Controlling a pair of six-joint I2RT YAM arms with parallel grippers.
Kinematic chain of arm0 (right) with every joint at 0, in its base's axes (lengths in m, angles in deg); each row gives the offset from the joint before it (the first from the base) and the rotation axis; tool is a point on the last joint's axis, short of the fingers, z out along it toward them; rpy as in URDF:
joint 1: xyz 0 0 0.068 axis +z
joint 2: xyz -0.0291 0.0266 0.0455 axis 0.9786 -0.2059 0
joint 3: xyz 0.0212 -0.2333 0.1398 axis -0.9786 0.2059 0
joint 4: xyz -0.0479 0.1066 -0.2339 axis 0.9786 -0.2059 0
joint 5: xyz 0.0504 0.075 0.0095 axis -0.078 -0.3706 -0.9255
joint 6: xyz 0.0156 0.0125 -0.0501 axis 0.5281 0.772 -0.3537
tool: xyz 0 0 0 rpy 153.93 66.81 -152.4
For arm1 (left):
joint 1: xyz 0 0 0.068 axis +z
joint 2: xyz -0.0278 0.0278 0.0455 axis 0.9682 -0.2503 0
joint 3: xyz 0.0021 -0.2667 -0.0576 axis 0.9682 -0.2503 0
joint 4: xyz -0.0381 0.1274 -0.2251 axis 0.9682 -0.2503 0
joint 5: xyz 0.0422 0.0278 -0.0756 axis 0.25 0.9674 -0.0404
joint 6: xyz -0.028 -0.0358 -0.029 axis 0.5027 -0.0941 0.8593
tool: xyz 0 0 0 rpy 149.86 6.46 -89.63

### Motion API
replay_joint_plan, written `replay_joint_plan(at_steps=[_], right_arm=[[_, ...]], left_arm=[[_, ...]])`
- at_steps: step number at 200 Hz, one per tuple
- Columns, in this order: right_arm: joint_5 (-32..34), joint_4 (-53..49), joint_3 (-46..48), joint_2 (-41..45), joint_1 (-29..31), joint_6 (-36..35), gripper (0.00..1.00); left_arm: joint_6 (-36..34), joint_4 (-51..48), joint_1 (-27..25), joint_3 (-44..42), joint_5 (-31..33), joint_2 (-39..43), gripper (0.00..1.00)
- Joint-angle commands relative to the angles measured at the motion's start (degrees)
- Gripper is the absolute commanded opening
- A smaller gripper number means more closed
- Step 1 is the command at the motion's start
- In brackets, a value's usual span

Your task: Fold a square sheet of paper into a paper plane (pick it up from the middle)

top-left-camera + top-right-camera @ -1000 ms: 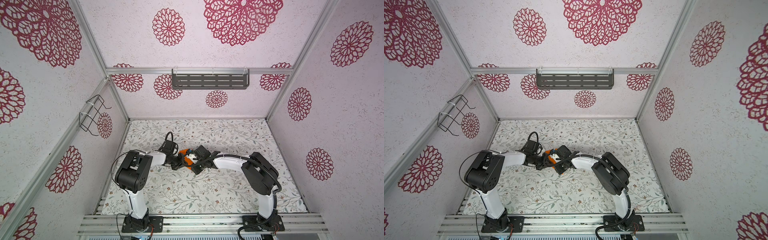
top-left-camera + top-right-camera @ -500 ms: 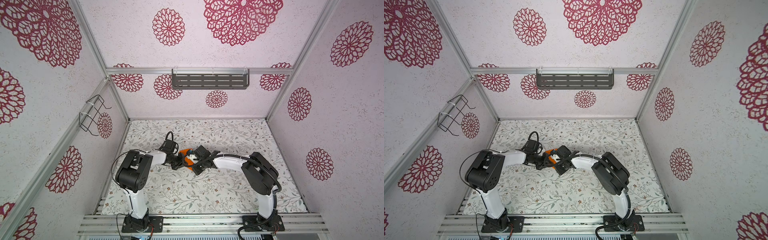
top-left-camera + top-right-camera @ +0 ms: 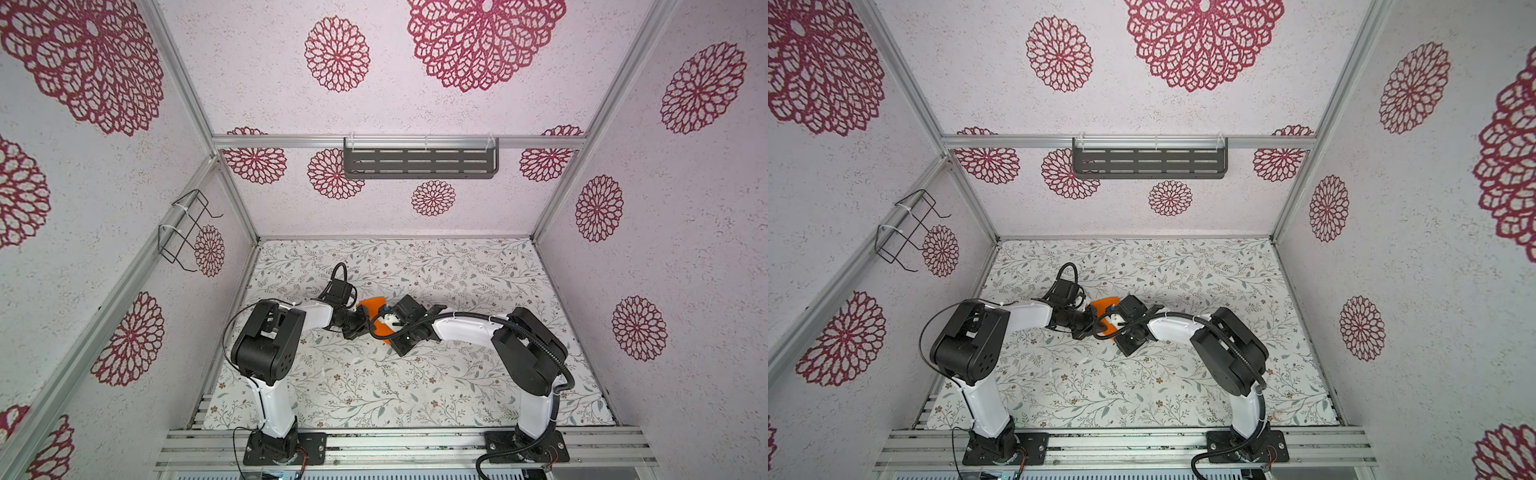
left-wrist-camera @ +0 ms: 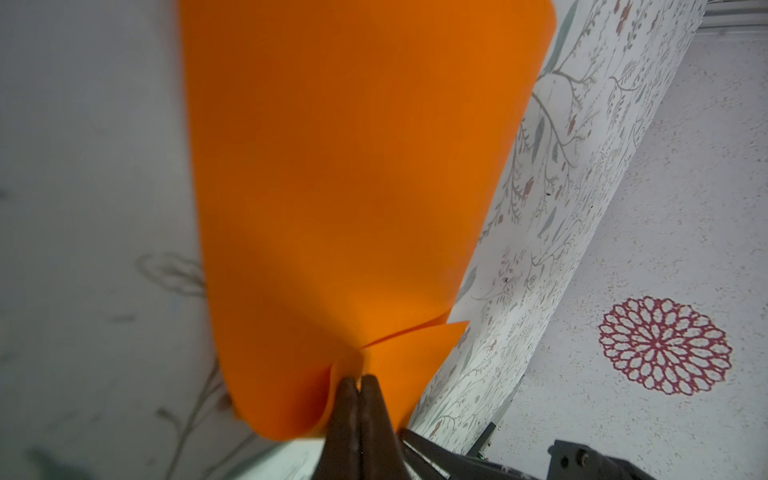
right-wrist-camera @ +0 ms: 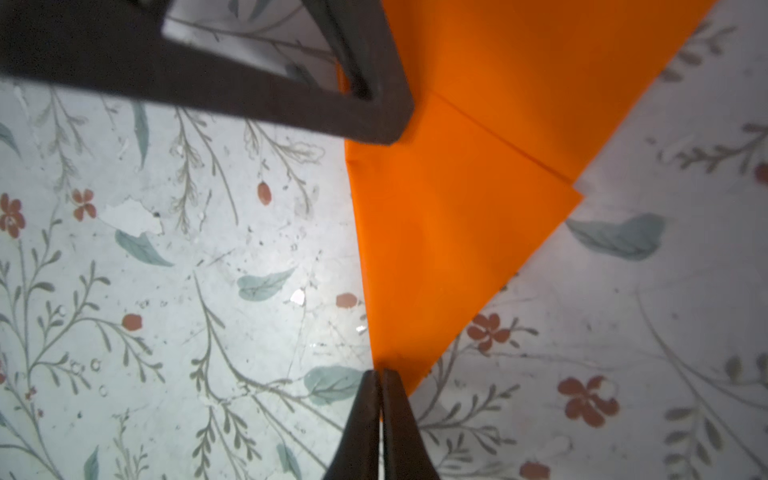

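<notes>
Robotics lab test cell: robot arms (image 3: 270, 399) bolted to an aluminium rail (image 3: 415, 446), floral tabletop (image 3: 415, 390) behind it, flower-papered panels (image 3: 374, 216) enclosing beyond.

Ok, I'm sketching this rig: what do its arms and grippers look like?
The left arm and right arm have white links and bulky black joints. A ribbed black hose follows the right arm; a thin black wire loops off the left. The left gripper and right gripper have dark, tapered fingers.
</notes>
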Motion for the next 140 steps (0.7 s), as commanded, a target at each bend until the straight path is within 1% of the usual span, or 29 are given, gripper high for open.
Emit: replay_joint_plan(at_steps=[1, 22, 37, 63, 93, 140], right_arm=[[0.07, -7.78, 2.86, 1.65, -0.34, -0.41, 0.09], [1.05, -7.49, 3.28, 4.01, -0.66, -0.25, 0.09], [1.19, -5.08, 3.03, 7.03, -0.79, 0.34, 0.09], [-1.84, 0.09, 1.77, 9.5, -0.97, 2.22, 0.11], [-3.12, 3.66, -0.47, 6.04, -1.05, 3.17, 0.14], [-1.65, 3.96, -5.16, -0.36, -2.01, 4.23, 0.13]], left_arm=[[-0.64, -5.73, 0.0, -1.32, 6.57, -3.55, 0.04], [-0.73, -5.74, 0.04, -1.14, 6.26, -3.6, 0.04], [-0.85, -5.57, 0.0, -0.97, 5.92, -3.59, 0.04], [-1.06, -5.43, 0.01, -0.67, 5.21, -3.42, 0.04], [-1.2, -4.91, -0.07, -0.49, 4.44, -3.12, 0.04], [-1.54, -3.38, -0.09, 0.02, 2.14, -2.64, 0.06]])
